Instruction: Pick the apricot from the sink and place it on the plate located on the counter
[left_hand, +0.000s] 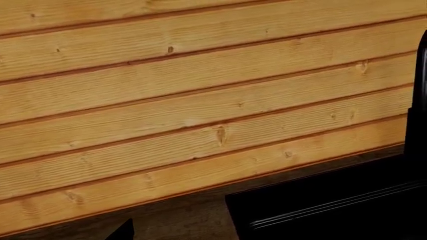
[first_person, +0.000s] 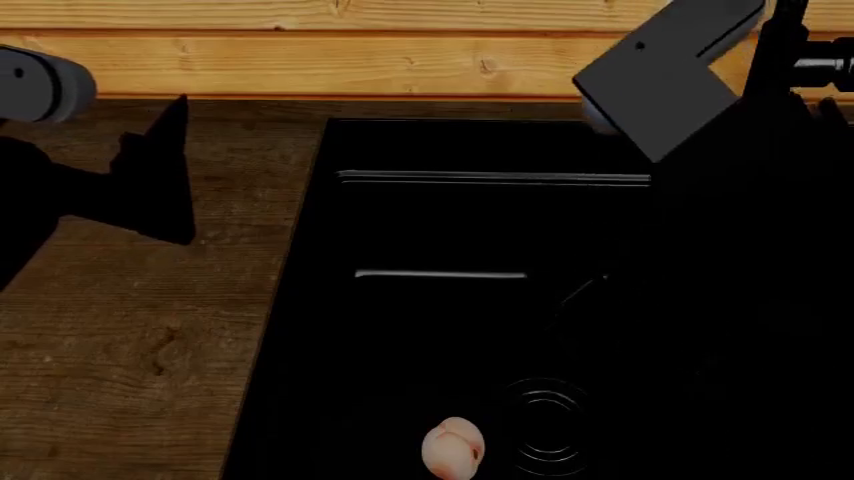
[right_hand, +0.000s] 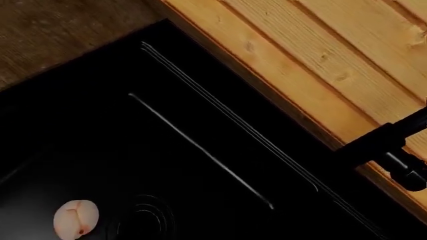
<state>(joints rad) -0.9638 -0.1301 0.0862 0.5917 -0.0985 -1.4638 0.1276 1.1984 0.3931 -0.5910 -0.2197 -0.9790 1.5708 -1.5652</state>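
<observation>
Black and hard to read, the left gripper (first_person: 154, 175) is hanging over the counter (first_person: 134, 340); whether either gripper's jaws are parted cannot be told. Nothing is being held. The apricot (first_person: 453, 448) is lying in the sink (first_person: 400, 330), at nine o'clock of the drain (first_person: 545, 425), unobstructed.

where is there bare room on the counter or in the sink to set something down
The counter left of the sink is bare wood from the wall strip to the near edge; the left gripper hangs over its far part. The basin's far half is bare. Its near end is tighter: the apricot lies beside the drain.
</observation>
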